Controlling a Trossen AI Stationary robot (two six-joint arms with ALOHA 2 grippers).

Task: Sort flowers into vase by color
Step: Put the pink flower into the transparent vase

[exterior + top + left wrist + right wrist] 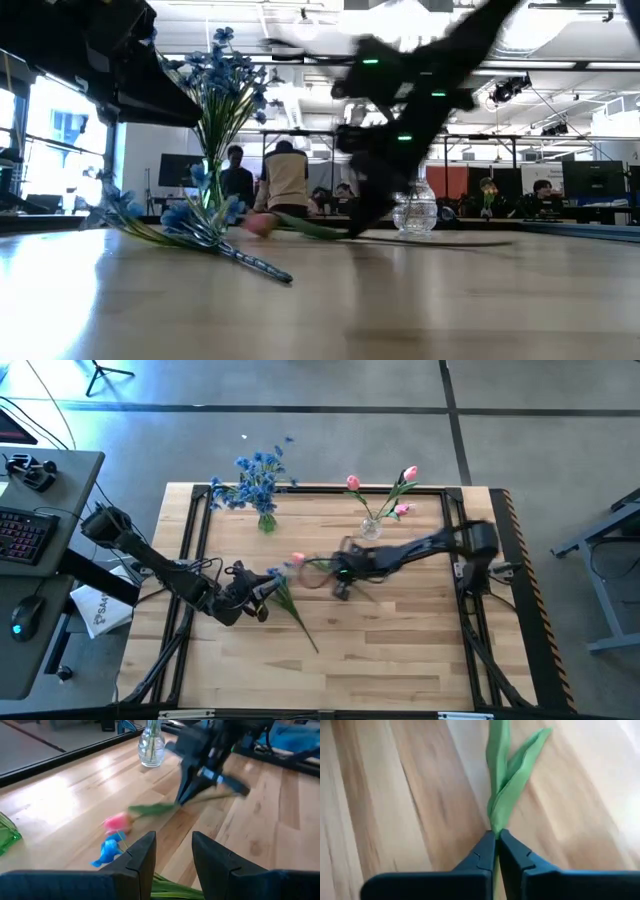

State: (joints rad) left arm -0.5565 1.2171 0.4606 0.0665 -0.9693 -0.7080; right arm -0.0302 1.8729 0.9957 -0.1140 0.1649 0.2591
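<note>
A pink tulip (297, 560) lies low over the table's middle, its bud toward the left. My right gripper (340, 576) is shut on its green stem. A loose blue-blossom stem (290, 605) lies flat on the wood beside it. My left gripper (256, 602) is partly open, and its fingers (150, 857) hover well above that blue stem's green stalks (172, 889). I cannot see it touching them. A green vase (266, 522) holds blue flowers (255, 475). A clear vase (372, 527) holds pink tulips (405, 480). My right gripper pinches the tulip's green stem (495, 827) between its two fingers, just below where the leaves branch off. The fingers slant down from the table's right side and lie along the stem. The leaves and bud (117, 822) stretch away toward the left, low by the table.
Both vases stand near the table's far edge, the green one left, the clear one (415, 215) right. A black frame rail (190, 550) runs round the tabletop. A desk with a keyboard (25, 530) stands left of the table. People sit in the room behind.
</note>
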